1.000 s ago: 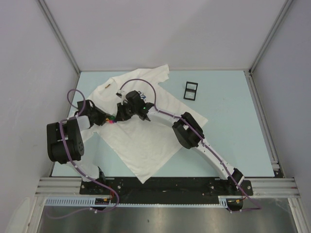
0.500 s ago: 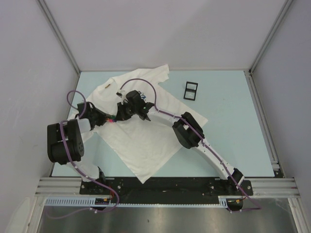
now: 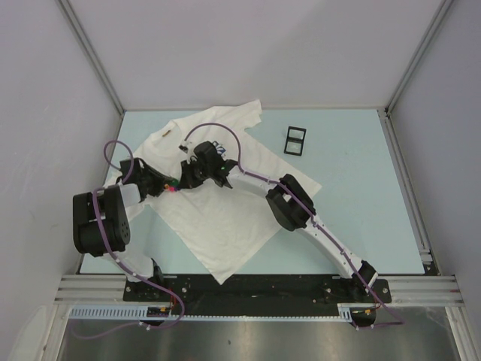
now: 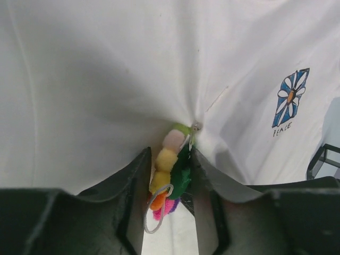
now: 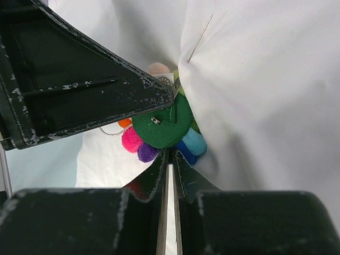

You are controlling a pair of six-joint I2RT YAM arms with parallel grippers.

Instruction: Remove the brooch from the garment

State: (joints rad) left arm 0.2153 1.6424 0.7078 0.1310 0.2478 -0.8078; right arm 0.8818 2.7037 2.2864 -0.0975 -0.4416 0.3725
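The garment (image 3: 225,218), a white T-shirt, lies spread on the table. Its blue-and-white flower emblem (image 4: 290,98) shows in the left wrist view. The brooch (image 3: 173,186) is a cluster of coloured pompoms on a green felt back (image 5: 162,127). My left gripper (image 4: 170,154) is partly open around the brooch (image 4: 180,170), and the cloth rises in a peak to the pin. My right gripper (image 5: 170,151) is shut, its tips touching the lower edge of the green back. A bare pin (image 5: 201,37) pokes through the fabric just above.
A small black frame (image 3: 295,140) lies on the light blue table (image 3: 361,188) right of the shirt. Both arms meet over the shirt's upper left (image 3: 184,179). Grey walls close in the table on three sides.
The left wrist has shifted very slightly. Both grippers stay at the brooch, with the cloth still pulled up.
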